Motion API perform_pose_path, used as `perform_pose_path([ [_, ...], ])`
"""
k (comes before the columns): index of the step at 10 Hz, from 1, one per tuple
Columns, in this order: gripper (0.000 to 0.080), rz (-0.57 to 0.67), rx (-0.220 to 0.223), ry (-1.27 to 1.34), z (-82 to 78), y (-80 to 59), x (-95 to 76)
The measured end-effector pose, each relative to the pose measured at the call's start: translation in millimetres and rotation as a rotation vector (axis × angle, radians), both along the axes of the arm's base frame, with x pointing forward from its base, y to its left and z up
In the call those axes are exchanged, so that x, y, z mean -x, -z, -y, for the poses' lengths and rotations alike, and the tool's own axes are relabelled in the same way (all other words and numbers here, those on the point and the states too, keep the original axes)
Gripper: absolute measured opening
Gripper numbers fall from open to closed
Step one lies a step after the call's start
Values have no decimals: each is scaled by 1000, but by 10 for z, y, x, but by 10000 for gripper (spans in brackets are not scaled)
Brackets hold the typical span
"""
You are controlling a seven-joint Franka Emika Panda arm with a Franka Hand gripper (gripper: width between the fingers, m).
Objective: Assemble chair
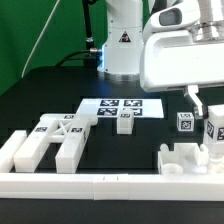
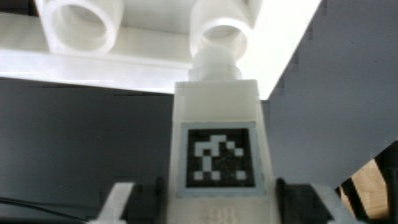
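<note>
- Nearest in the exterior view, a long low white border bar (image 1: 100, 186) runs along the front edge of the black table (image 1: 150, 135).
- Just behind it, at the exterior view's left, lies the left chair piece (image 1: 45, 145). It is a wide, chunky white frame lying flat, with square tags on its top.
- Also just behind the bar, at the exterior view's right, stands the right chair piece (image 1: 183, 158) (image 2: 107, 40), a blocky white part. The wrist view shows two round tubes on it.
- Above that part, the gripper (image 1: 207, 118) (image 2: 210, 205) grips a tagged bar (image 1: 216, 132) (image 2: 217, 110), another white piece of the chair. The wrist view shows one finger on each side of the bar, pressed to its flanks, with the tag facing the camera.
- The bar's narrow rounded end reaches one of the two tubes. I cannot tell whether it is seated in it.
- A little farther back and just beside the gripper, a small tagged cube (image 1: 183, 122) stands on the table by itself.
- Near mid-table, a small block (image 1: 124, 122) lies at the front edge of the marker board (image 1: 120, 106), which lies flat behind it.
- Farthest back, the base of the robot arm (image 1: 122, 45) rises behind the board, with a green backdrop beyond it.
</note>
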State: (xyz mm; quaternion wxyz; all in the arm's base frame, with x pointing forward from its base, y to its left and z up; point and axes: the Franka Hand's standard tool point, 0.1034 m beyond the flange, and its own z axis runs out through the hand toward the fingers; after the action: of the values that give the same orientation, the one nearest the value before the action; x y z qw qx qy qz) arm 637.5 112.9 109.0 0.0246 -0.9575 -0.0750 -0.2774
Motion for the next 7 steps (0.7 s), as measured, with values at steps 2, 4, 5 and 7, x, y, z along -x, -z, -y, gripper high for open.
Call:
perform_pose_path([
  [2, 287, -11, 1, -2, -14, 84, 25],
  [4, 287, -9, -1, -5, -39, 148, 29],
  [5, 287, -14, 0, -6, -40, 184, 42],
  [7, 287, -10, 1, -7, -40, 245, 54],
])
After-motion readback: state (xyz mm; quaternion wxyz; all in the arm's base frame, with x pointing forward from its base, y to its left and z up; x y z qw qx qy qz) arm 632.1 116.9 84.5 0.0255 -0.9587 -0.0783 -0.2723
